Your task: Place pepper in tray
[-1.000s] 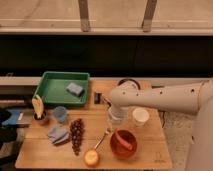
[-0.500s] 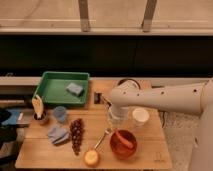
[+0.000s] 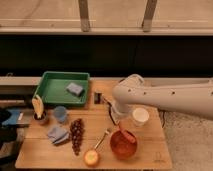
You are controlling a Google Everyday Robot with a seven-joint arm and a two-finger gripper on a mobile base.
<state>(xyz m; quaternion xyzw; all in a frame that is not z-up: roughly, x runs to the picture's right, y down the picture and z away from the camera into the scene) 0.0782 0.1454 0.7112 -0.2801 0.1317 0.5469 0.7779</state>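
Observation:
The green tray (image 3: 52, 92) stands at the back left of the wooden table and holds a blue sponge (image 3: 75, 89). The small red-orange pepper (image 3: 127, 135) hangs slantwise from my gripper over the upper rim of the round orange bowl (image 3: 121, 147) near the table's front. My white arm reaches in from the right. My gripper (image 3: 118, 121) holds the pepper's upper end, right of the tray.
A white cup (image 3: 140, 116) stands right of the gripper. A dark grape bunch (image 3: 76, 135), a blue cup (image 3: 60, 114), a blue cloth (image 3: 58, 134), a dark pot with yellow utensils (image 3: 39, 114), a round yellow fruit (image 3: 91, 158) and a fork (image 3: 101, 139) lie between tray and bowl.

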